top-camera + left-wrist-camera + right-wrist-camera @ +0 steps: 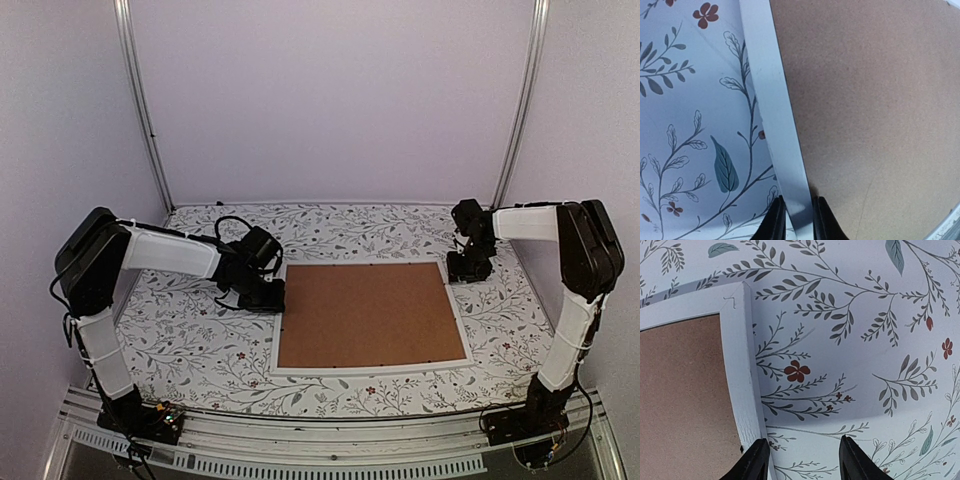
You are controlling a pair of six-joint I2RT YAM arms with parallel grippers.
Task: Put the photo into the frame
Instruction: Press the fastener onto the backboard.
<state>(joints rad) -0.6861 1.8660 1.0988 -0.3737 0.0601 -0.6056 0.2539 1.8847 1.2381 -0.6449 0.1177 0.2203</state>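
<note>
The frame lies flat in the middle of the table, its narrow white border around a brown backing board. The photo is hidden. My left gripper sits at the frame's left edge. In the left wrist view its jaws are shut on the white border, with the board to the right. My right gripper hovers at the frame's far right corner. It stands open over the tablecloth, just right of the border, with nothing between its fingers.
A floral tablecloth covers the table. Pale walls and two metal posts close off the back. The arm bases stand on a rail at the near edge.
</note>
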